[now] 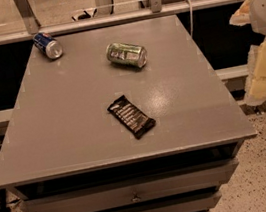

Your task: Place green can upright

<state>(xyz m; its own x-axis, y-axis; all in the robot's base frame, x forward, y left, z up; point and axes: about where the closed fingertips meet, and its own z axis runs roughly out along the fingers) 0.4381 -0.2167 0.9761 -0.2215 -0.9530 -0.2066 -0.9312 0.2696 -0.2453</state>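
Note:
The green can (126, 55) lies on its side on the far middle of the grey table top (74, 118), its silver end facing right and toward me. It has pale silvery label markings. My gripper (264, 68) hangs at the right edge of the view, off the table's right side and well to the right of the can. It holds nothing that I can see.
A blue can (48, 45) lies on its side at the table's far left corner. A black snack bar wrapper (131, 116) lies flat near the table's middle front. Drawers (133, 193) sit under the top. A rail (108, 20) runs behind the table.

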